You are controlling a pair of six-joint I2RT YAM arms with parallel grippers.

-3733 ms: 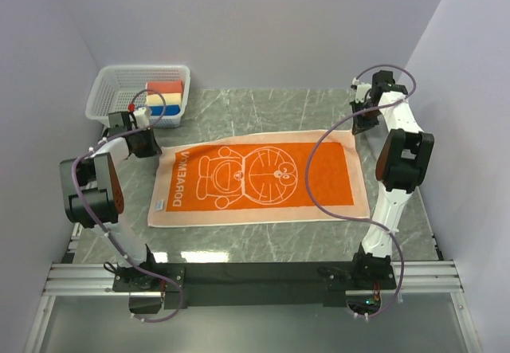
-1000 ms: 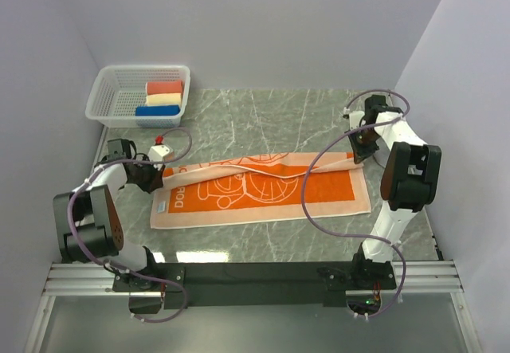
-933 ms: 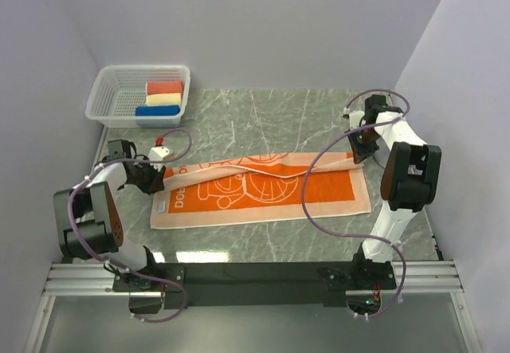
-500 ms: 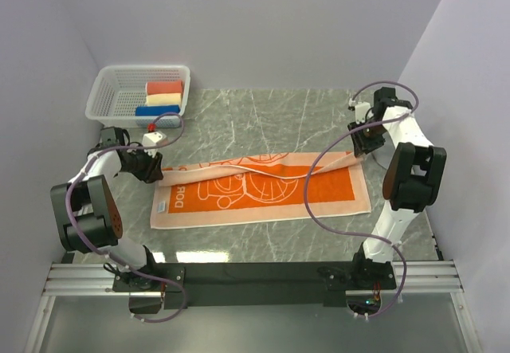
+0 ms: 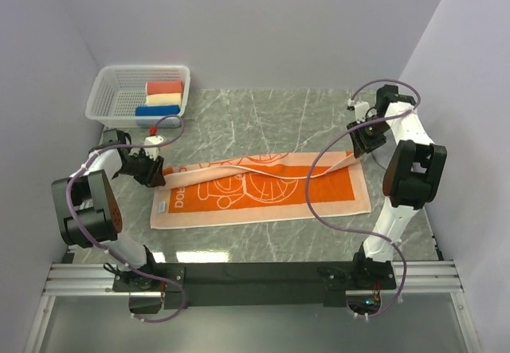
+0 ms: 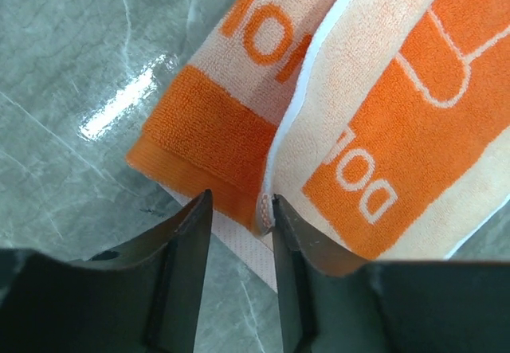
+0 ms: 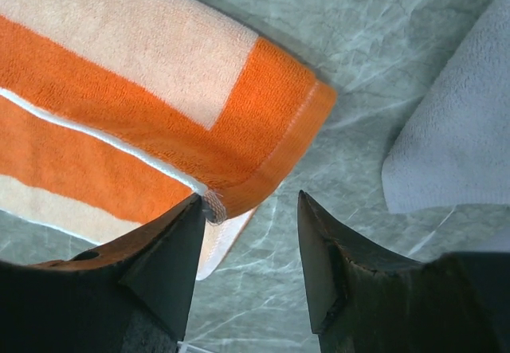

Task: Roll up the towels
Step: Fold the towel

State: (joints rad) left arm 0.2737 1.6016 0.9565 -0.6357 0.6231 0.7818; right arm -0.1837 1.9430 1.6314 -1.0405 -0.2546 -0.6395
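While the orange Doraemon towel [image 5: 263,192] lies lengthwise across the middle of the marble-patterned table [image 5: 263,118], its far long edge is turned over toward the near side. That leaves a pale strip of underside running from the left end to the right end. The near half lies flat, and the flap covers part of the lettering at the left end.

Over at that left end, the left gripper [image 6: 237,201] sits low right at the folded corner. Its fingers are a little apart, the corner's hem pokes up between the tips, and nothing is squeezed, so that claw is released.

Across to the right end now, and the right gripper [image 7: 251,196] is spread wide. The darker orange corner lies just beside one fingertip, with bare table showing through the gap. Released there too, with no cloth in its grasp.

Just right of that corner in the wrist view lies the grey towel [image 7: 458,122], apart from the orange one with a band of table between them.

The right arm's purple cable [image 5: 307,186] loops over the right part of the orange cloth.

Far left, well apart from all this, a white plastic basket [image 5: 107,90] holds a red roll [image 5: 164,87], a cream roll [image 5: 164,98] and a blue roll [image 5: 158,111], lined up far to near.
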